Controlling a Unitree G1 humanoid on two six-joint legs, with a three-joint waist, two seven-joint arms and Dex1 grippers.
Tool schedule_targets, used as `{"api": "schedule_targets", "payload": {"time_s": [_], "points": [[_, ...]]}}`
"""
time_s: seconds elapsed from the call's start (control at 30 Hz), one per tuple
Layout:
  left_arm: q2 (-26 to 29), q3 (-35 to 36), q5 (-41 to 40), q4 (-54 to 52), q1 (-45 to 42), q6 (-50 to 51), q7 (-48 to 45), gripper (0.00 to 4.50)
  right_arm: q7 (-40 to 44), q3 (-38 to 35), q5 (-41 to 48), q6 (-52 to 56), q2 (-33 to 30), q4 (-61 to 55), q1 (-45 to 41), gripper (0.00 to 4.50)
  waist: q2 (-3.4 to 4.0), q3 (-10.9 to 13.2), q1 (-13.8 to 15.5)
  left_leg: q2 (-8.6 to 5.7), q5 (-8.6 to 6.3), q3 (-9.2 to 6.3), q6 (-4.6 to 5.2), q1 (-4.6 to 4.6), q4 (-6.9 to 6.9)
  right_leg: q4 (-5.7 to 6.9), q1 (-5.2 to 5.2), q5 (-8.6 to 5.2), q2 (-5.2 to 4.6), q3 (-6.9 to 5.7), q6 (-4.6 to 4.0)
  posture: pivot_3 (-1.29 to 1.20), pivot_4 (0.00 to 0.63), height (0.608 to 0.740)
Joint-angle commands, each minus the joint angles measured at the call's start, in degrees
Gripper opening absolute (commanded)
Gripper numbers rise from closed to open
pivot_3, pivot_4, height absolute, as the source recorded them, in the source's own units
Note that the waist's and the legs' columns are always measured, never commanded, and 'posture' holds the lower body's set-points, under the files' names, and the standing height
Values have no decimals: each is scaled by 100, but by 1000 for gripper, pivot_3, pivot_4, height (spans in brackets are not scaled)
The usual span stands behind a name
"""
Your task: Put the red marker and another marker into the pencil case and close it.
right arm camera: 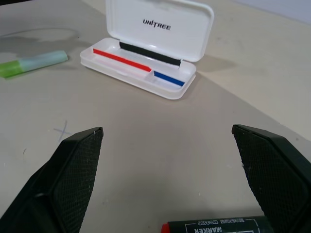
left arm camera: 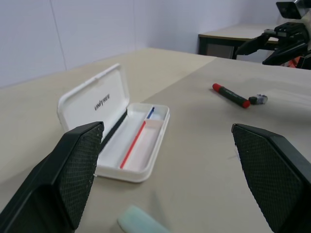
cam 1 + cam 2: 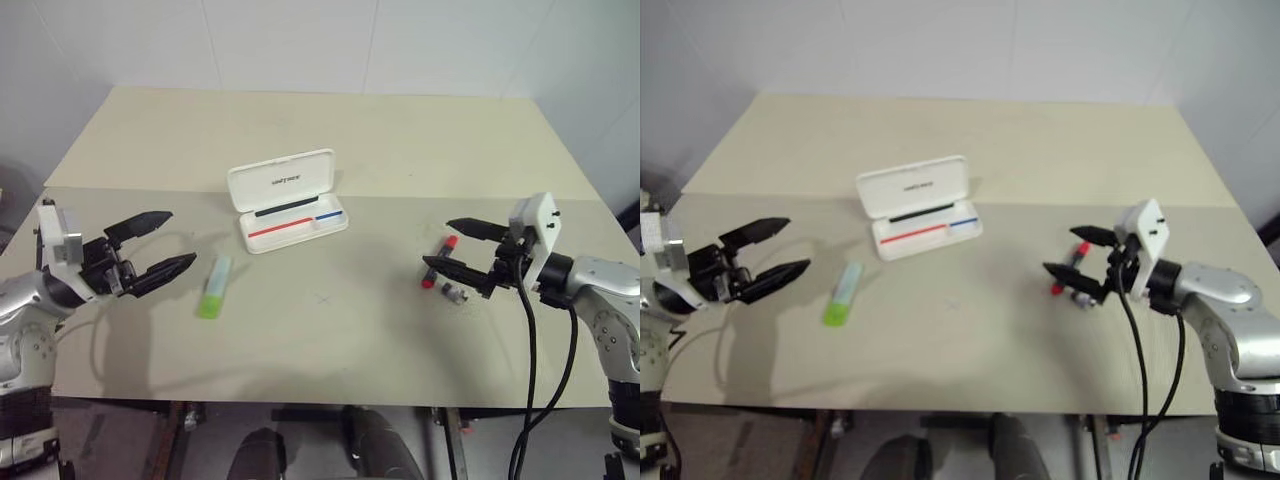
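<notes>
1. A beige table (image 3: 400, 140) stands against white walls (image 3: 300, 40)
2. One white pencil case (image 3: 288, 200) lies open at the table's middle, lid up
3. One red marker (image 3: 439, 261) lies at the right beside one small grey stub (image 3: 455, 293); one green highlighter (image 3: 214, 287) lies at the left
4. Left gripper (image 3: 157, 243) and right gripper (image 3: 452, 247) hover spread wide, empty

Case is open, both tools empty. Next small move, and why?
Probably move the left tool over the green-ended, pale-bodied marker. It lies loose on the beige table near that open tool, while the flat white hinged plastic pencil case stands open and holds no marker yet.
</notes>
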Motion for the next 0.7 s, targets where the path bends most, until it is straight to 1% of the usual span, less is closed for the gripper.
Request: {"api": "schedule_targets", "payload": {"time_s": [0.03,0.27,0.37,0.53,0.6,0.7], "points": [[-57,-136,149,216,-273,-246,-103,4474,-200,-323,249,-13,81,-335,113,4500,0,0,-1,2,0,1,0,0,0,0,0,0,3,1,0,0,150,740],[-399,-672,364,518,-795,-324,-208,4474,-472,-546,567,95,125,-719,403,4500,0,0,29,2,0,-2,0,-8,8,-1,0,2,3,2,4,0,150,740],[-572,-971,681,874,-1128,-588,-203,4474,-545,-491,670,170,131,-932,515,4500,0,0,48,1,0,-3,0,-8,21,8,0,2,4,2,4,0,150,740],[-779,-1401,1157,1218,-1428,-930,-172,4474,-587,-417,813,239,130,-1101,607,4500,-1,0,50,-1,-1,-1,0,-8,40,17,3,5,9,7,9,0,150,740],[-867,-1713,1539,1482,-1600,-945,1,4474,-547,-275,680,147,129,-924,512,4500,-2,0,58,-1,-1,1,1,-7,43,20,3,6,11,12,10,0,150,740],[-958,-2127,2049,1897,-1901,-1099,85,4474,-481,-267,770,149,143,-923,548,4500,-2,0,92,-7,0,-1,1,-8,50,20,5,9,18,13,11,0,150,740]]}}
